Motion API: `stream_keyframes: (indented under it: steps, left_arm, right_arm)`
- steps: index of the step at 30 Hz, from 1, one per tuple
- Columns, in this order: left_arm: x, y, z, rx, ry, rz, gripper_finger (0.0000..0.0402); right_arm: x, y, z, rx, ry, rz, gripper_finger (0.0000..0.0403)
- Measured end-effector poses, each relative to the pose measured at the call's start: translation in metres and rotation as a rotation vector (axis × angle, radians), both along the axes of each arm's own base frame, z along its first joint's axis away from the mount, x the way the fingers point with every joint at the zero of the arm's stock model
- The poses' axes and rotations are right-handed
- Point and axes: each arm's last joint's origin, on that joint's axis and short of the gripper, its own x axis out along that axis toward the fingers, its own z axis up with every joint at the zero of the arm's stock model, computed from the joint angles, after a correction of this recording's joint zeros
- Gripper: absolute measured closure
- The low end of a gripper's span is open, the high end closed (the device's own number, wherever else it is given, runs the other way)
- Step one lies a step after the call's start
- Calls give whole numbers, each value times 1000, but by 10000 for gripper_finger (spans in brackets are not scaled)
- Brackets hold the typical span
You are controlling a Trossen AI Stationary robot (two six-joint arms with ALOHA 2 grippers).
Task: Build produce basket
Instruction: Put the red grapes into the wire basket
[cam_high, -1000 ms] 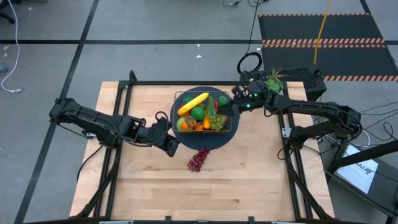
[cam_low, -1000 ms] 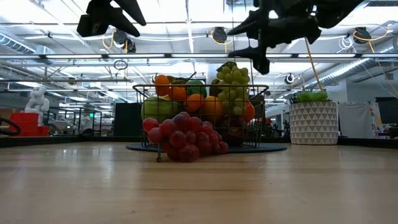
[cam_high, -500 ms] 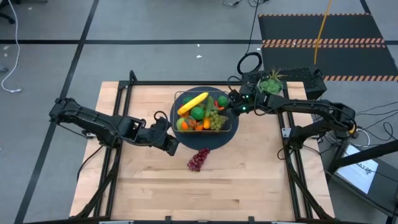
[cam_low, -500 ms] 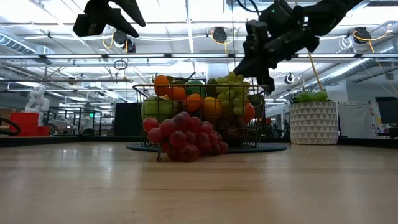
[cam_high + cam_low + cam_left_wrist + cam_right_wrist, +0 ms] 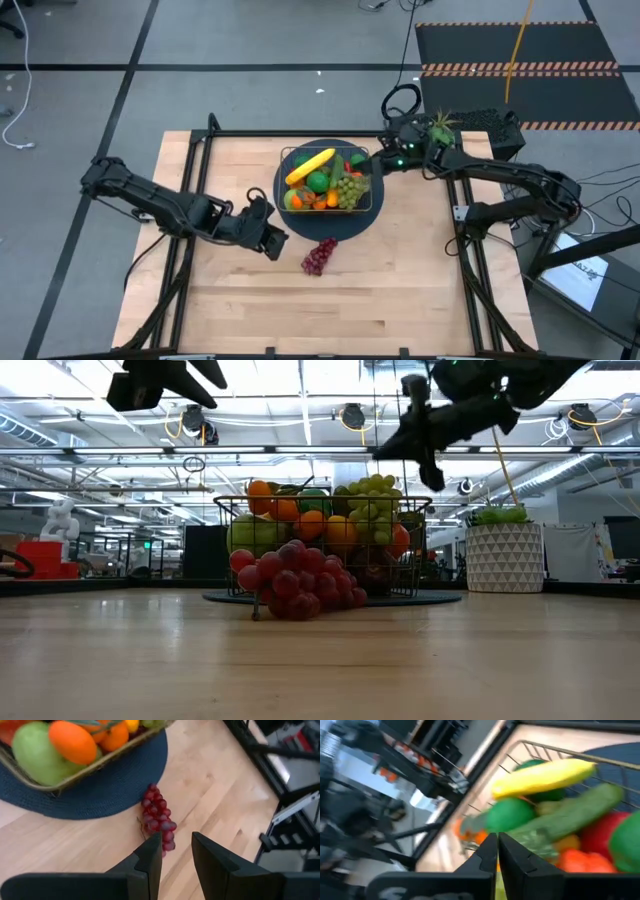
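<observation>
The wire basket (image 5: 372, 200) stands on a round dark mat (image 5: 330, 228) at the table's far middle. It is heaped with produce: a banana (image 5: 310, 165), oranges, green fruit and green grapes (image 5: 347, 190). A bunch of red-purple grapes (image 5: 319, 255) (image 5: 157, 820) lies on the wood just in front of the mat's near edge. My left gripper (image 5: 278, 243) (image 5: 176, 850) hovers open above the table, left of that bunch, with nothing between its fingers. My right gripper (image 5: 376, 166) (image 5: 497, 852) is shut and empty, in the air by the basket's far right corner.
A potted green plant in a white pot (image 5: 437, 130) (image 5: 505, 550) stands at the table's far right, close behind my right arm. Black frame rails (image 5: 190, 200) run along the table's left and right sides. Bare wood (image 5: 320, 310) stretches across the near half.
My right gripper has shut and drawn back from above the basket toward the table's far right corner. The green grapes, which stood higher under it, have sunk onto the heap in the basket.
</observation>
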Motion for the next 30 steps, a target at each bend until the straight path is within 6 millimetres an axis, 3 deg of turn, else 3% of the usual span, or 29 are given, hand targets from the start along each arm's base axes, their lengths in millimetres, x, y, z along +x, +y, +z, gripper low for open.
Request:
stream_keyframes:
  steps: [4,11,16,20,24,30]
  left_arm:
    - [2,-9,-6,41,23,-57,295]
    - [9,-26,-13,33,16,-125,295]
    - [16,-46,-24,63,10,-212,290]
    - [23,-68,-41,120,22,-305,262]
    - [29,-91,-67,183,56,-378,217]
    - [43,-110,-108,247,109,-434,169]
  right_arm:
    - [-7,18,20,7,-67,-14,394]
    - [-21,74,51,64,-179,-34,394]
    - [-26,119,56,93,-176,-22,394]
    - [-28,147,54,82,-164,-14,394]
    - [-28,162,52,53,-151,35,394]
    - [-32,165,53,-20,-145,107,394]
